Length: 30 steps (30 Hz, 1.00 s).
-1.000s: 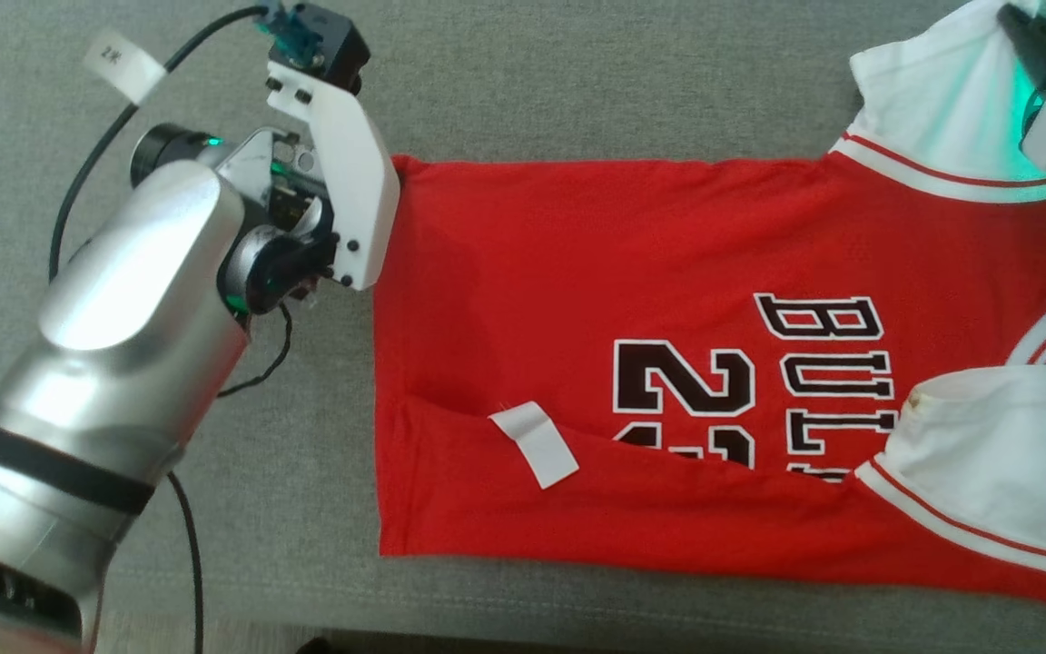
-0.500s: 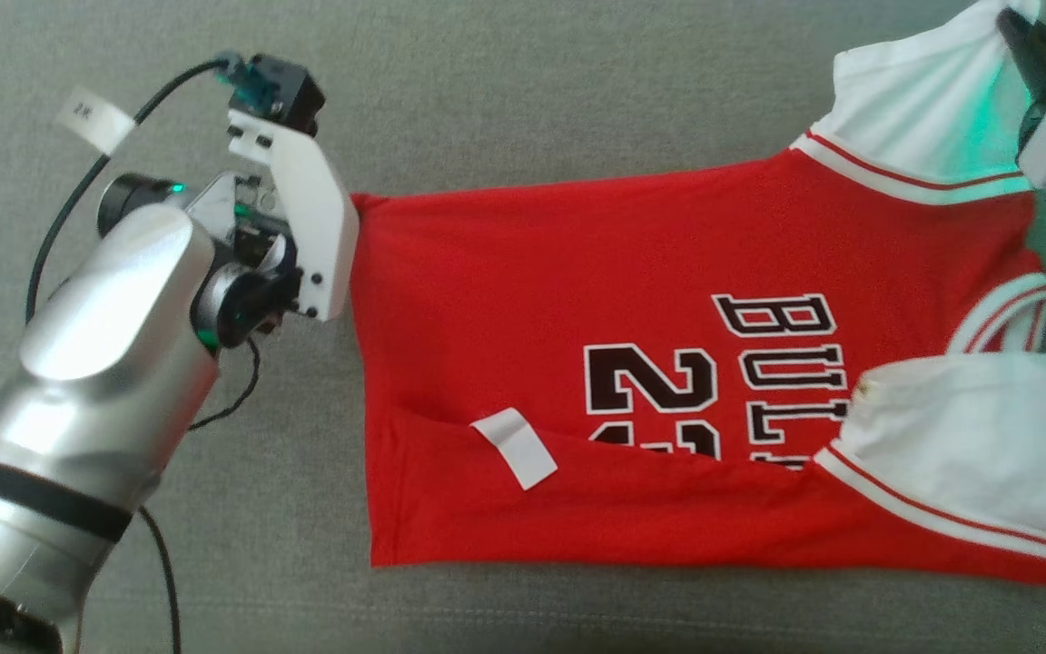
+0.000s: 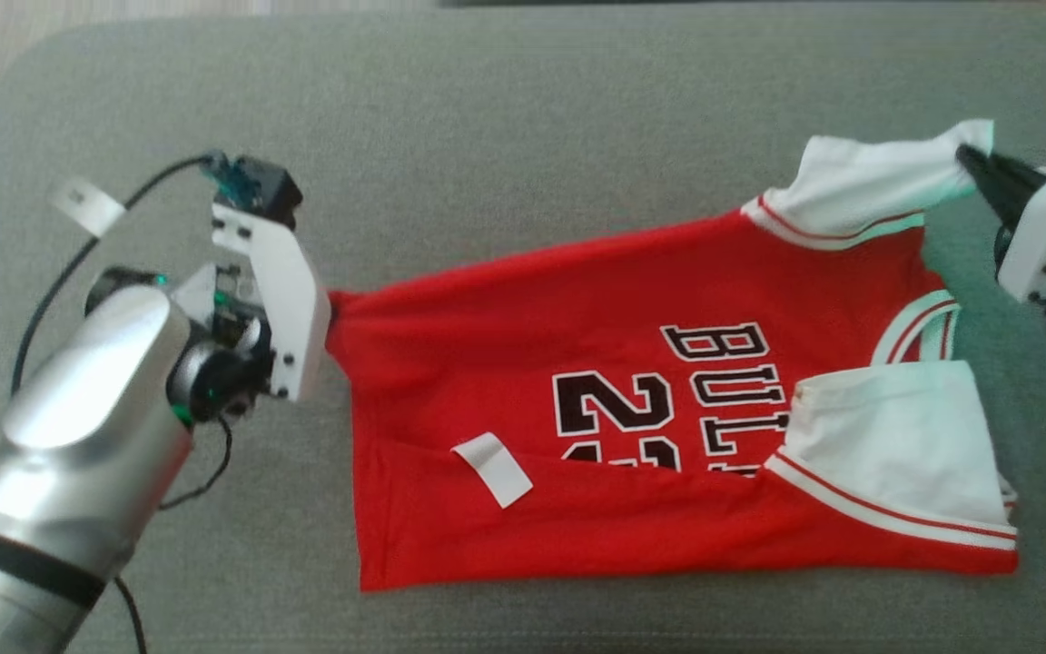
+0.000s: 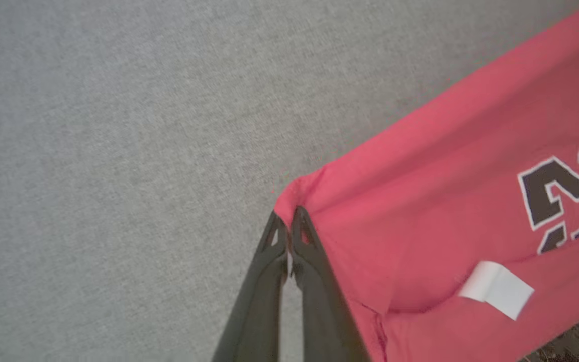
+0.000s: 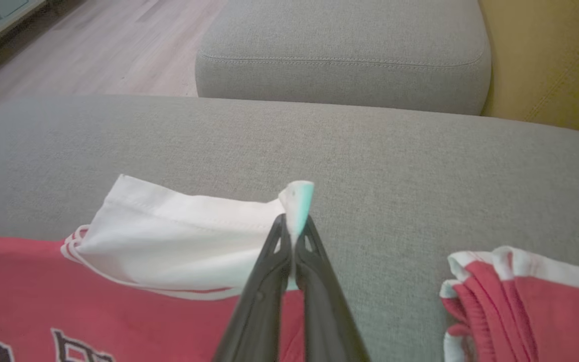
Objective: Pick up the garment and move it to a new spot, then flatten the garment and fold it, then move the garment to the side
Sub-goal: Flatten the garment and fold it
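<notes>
In the head view, a red basketball jersey [image 3: 632, 400] lies front up on a grey sofa cushion [image 3: 523, 136], number and lettering showing, drawn out between the two arms along its far edge. The left gripper [image 3: 330, 315] meets the far hem corner [image 3: 341, 309] and the right gripper [image 3: 972, 159] meets the tip of the far white sleeve [image 3: 859, 186]. The near sleeve [image 3: 895, 445] is lapped over the chest, the edge of the folded-over near side runs across the near half, and a white label [image 3: 491, 468] sits beside that edge. In the left wrist view, the two dark fingers are pressed together with the hem corner pinched between their tips, the cloth lifting into a small peak there. In the right wrist view, the fingers are likewise closed, clamping the sleeve's end, which pokes up past their tips; a second red garment with white trim [image 5: 520, 301] lies bunched nearby on the cushion. As I judge it, the jersey is placed and the work is at the folding step: the far edge is being lifted to fold over the jersey. The folding and the move aside are not yet done.
</notes>
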Available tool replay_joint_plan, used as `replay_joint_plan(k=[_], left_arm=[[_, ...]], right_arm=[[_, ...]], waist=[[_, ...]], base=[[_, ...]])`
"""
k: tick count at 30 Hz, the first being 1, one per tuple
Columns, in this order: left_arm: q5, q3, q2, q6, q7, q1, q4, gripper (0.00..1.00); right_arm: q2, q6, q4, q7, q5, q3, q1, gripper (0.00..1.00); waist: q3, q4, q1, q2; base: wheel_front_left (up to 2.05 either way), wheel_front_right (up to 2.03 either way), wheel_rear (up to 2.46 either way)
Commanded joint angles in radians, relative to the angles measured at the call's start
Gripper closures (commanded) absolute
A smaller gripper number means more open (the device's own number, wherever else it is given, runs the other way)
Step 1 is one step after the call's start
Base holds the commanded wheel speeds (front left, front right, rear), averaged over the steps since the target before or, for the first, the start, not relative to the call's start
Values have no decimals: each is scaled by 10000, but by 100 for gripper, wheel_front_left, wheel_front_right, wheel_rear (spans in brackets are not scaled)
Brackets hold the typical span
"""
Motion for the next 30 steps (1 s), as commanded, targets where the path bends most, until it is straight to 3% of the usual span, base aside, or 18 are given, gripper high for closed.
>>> replay_joint_plan(k=[1, 15, 29, 30], left_arm=[[-56, 307, 569, -38, 114, -256, -297, 100], [-402, -216, 1185, -280, 1155, 714, -1181, 100], [-900, -601, 1434, -602, 1956, 1177, -1787, 100], [-938, -625, 1453, -627, 1985, 1213, -1835, 92]], right_arm=[[-487, 67, -281, 79, 104, 84, 216, 100], [-1814, 67, -2514, 2277, 815, 915, 1269, 100], [-1875, 67, -2873, 3449, 1193, 1082, 2174, 100], [-1864, 67, -2853, 3521, 1204, 1089, 2231, 100]], waist=[[-282, -132, 0, 0], [-961, -555, 0, 0], [-1125, -531, 0, 0], [-1161, -520, 0, 0]], base=[[0, 0, 0], [0, 0, 0], [0, 0, 0], [0, 0, 0]])
